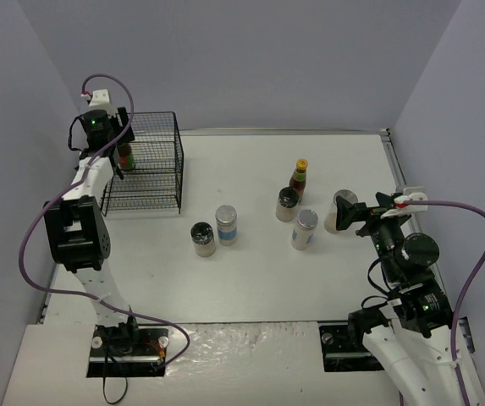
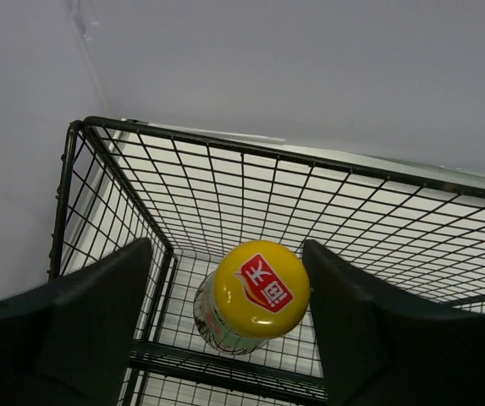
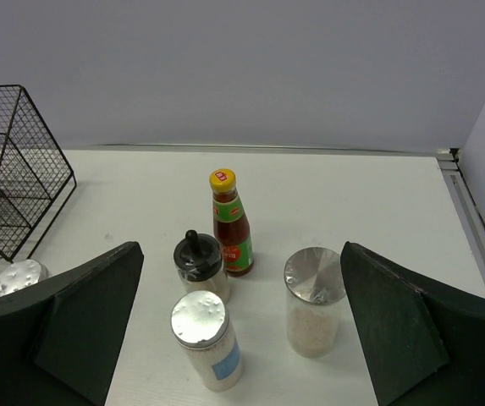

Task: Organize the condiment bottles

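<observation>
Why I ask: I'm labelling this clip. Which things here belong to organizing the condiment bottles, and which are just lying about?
Job: slim dark sauce bottle with yellow cap, far left; second slim yellow-capped sauce bottle, right of centre; two short black-lidded spice jars; three short silver-lidded spice jars.
Just there: black wire rack; white tabletop.

Left wrist view: the yellow cap [image 2: 261, 288] blocks almost all of the sauce bottle [image 2: 208, 326] below it, so its label can't be read. On the right wrist, the wire rack [image 3: 35, 169] runs off the left edge. One silver-lidded jar [image 3: 18, 277] shows only its lid above the dark jaw.
</observation>
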Robot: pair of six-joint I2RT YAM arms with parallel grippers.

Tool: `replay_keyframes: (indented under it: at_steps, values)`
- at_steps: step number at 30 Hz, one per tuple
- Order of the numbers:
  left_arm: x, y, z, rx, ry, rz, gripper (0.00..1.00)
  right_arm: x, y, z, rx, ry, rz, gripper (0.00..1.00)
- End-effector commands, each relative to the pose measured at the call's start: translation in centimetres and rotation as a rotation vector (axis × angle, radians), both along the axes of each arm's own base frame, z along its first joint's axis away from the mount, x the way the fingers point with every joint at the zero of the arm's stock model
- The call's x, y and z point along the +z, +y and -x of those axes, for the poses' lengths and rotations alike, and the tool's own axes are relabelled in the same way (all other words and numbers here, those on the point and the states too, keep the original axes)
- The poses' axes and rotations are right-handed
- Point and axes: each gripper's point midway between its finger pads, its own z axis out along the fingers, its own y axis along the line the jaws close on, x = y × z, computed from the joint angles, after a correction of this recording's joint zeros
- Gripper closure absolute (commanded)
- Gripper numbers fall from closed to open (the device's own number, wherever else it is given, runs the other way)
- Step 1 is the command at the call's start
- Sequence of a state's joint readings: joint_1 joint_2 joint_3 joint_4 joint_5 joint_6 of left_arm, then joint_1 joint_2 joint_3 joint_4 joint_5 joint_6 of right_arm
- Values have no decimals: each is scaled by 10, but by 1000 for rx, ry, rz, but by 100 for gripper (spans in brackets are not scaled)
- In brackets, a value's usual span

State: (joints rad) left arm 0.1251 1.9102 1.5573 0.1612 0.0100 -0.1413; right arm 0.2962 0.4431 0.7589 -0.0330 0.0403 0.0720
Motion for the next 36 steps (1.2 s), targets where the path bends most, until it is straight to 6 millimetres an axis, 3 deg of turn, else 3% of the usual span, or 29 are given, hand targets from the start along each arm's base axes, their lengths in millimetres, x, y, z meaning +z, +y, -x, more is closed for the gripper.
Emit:
replay_keyframes:
  at_steps: [1,5,9,11,13,16,17,19,21,24,27,30,31,33,36]
  values:
    - [81,-4,-2,-18,-172,-35,19,17,9,-5,32,-53,-44,0]
    - [96,-4,15,4,-164,-16,7,20,11,-6,40,-52,-48,0]
    - [111,-8,37,24,-139,7,3,16,14,-13,40,-14,-53,0]
    - [120,-19,53,18,-109,11,3,15,23,-20,76,24,-59,0]
    - [143,-31,78,18,-110,1,3,17,33,-29,106,63,-79,0]
    - [145,-52,107,-17,-57,5,3,7,50,-54,139,174,-94,0]
    - [152,-74,123,-63,-52,27,3,1,53,-61,139,209,-92,0]
    - [143,-95,143,-127,-13,54,3,-19,59,-85,117,293,-95,0]
    - [146,-114,167,-184,-10,74,3,-20,61,-100,93,303,-106,0]
    - [121,-129,200,-253,36,87,3,-41,65,-135,52,327,-72,0]
    - [101,-130,219,-269,78,84,3,-59,68,-156,35,351,-38,0]
    - [66,-125,247,-266,129,72,3,-74,67,-183,-6,340,-1,2]
    - [67,-126,252,-277,110,72,3,-79,68,-191,-7,340,4,6]
    - [46,-127,258,-284,122,73,3,-91,72,-201,-3,350,24,14]
    - [35,-122,268,-266,114,70,3,-105,77,-214,12,351,39,21]
